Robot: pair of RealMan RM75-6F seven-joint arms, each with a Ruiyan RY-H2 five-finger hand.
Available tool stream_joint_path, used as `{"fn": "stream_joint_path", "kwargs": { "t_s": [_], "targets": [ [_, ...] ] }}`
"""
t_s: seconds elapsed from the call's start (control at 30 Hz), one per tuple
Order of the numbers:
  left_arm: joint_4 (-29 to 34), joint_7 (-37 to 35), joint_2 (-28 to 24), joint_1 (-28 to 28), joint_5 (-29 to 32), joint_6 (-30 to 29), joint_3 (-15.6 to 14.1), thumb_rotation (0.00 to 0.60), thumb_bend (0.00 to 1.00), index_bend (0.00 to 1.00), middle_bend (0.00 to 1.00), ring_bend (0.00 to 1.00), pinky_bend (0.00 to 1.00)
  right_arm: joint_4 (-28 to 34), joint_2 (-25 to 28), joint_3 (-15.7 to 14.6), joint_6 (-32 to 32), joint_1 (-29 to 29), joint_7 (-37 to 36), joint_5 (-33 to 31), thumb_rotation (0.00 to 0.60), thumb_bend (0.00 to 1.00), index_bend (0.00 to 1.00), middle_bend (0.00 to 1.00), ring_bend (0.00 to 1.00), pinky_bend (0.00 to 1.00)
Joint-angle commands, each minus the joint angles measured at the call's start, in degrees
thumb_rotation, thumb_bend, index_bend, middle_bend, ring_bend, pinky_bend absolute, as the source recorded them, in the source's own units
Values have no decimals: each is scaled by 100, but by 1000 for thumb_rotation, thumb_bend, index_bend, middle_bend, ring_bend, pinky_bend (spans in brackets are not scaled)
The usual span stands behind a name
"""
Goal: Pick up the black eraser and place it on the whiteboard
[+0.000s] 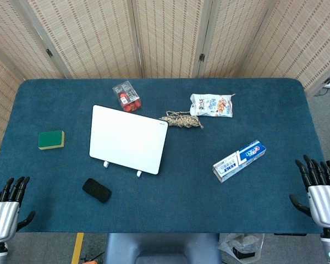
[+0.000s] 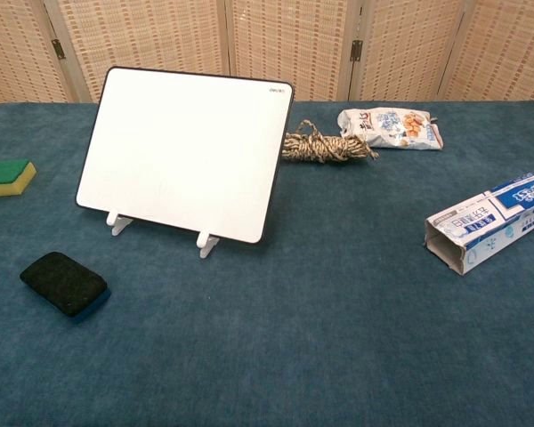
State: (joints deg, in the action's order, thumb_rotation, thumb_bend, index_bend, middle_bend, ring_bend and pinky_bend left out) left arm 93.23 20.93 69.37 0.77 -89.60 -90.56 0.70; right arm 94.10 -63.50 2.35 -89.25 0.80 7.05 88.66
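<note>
Eraser (image 1: pixel 97 190), black with a blue underside, lies flat on the bench (image 1: pixel 209 209) just in front of the whiteboard (image 1: pixel 128 139), off its near left corner and apart from it. The board leans back on two small white feet. Nothing is grasped yet: the left hand (image 1: pixel 5 212) and right hand (image 1: pixel 322 190) wait at the bench's near edge, well apart from the whiteboard, fingers spread and empty. Reaching comes first, probably for the left hand, then a pinch across the eraser's short sides.
</note>
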Motion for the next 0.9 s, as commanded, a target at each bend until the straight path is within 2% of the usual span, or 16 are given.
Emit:
{"fn": "stream_joint_path", "kwargs": {
  "t_s": [0.03, 0.2, 0.37, 0.4, 0.43, 0.47, 0.5, 0.53, 0.57, 0.63, 0.7, 0.8, 0.9],
  "targets": [
    [-1, 0, 2, 3, 9, -4, -1, 600, 232, 0, 146, 101, 342, 4, -5, 7, 69, 34, 40, -20, 600, 267, 0, 0, 0, 10],
    [-4, 3, 9, 9, -57, -37, -35, 600, 233, 0, 147, 101, 341, 14, -8, -2, 46, 26, 62, 13, 600, 267, 0, 0, 0, 10],
    [-152, -357, -25, -101, -554, -71, -177, 600, 232, 0, 200, 127, 358, 10, 1, 1, -42, -13, 3, 49, 600, 268, 0, 0, 0, 10],
    [-236, -535, -25, -147, -761, -154, -191, 600, 232, 0, 274, 162, 379, 11, 3, 6, -47, -13, -1, 49, 600, 268, 0, 0, 0, 10],
    [-406, -763, 28, -201, -1020, -335, -168, 600, 232, 0, 445, 258, 436, 11, 5, 18, -46, -5, 3, 48, 600, 268, 0, 0, 0, 10],
    [-549, -894, 91, -234, -1158, -448, -145, 600, 233, 0, 629, 387, 531, 13, 6, 22, -36, 5, 1, 54, 600, 267, 0, 0, 0, 10],
    [-684, -1001, 156, -267, -1261, -515, -136, 600, 233, 0, 752, 486, 606, 15, 6, 22, -22, 17, -5, 64, 600, 267, 0, 0, 0, 10],
    [-799, -1106, 213, -303, -1326, -527, -142, 600, 233, 8, 906, 653, 744, 13, 7, 23, -4, 29, -7, 69, 600, 267, 0, 0, 0, 10],
    [-915, -1241, 253, -361, -1358, -452, -171, 600, 232, 25, 981, 776, 849, 6, 10, 23, 28, 48, -7, 73, 600, 268, 0, 0, 0, 10],
    [-995, -1454, 247, -481, -1434, -257, -255, 600, 231, 68, 1000, 882, 944, -3, 20, 30, 93, 83, -19, 55, 600, 268, 0, 0, 0, 10],
    [-989, -1680, 200, -680, -1551, 1, -327, 600, 231, 123, 1000, 942, 991, -10, 31, 47, 174, 127, -25, 19, 600, 267, 0, 0, 0, 10],
    [-665, -1850, 8, -1008, -1447, 667, -391, 600, 232, 177, 1000, 995, 1000, 0, 44, 60, 267, 177, -25, -17, 600, 267, 0, 0, 0, 10],
    [-124, -1885, -302, -1427, -1053, 1682, -405, 600, 232, 154, 1000, 1000, 1000, 15, 48, 58, 245, 178, -27, 8, 600, 268, 0, 0, 0, 10]
  ]
}}
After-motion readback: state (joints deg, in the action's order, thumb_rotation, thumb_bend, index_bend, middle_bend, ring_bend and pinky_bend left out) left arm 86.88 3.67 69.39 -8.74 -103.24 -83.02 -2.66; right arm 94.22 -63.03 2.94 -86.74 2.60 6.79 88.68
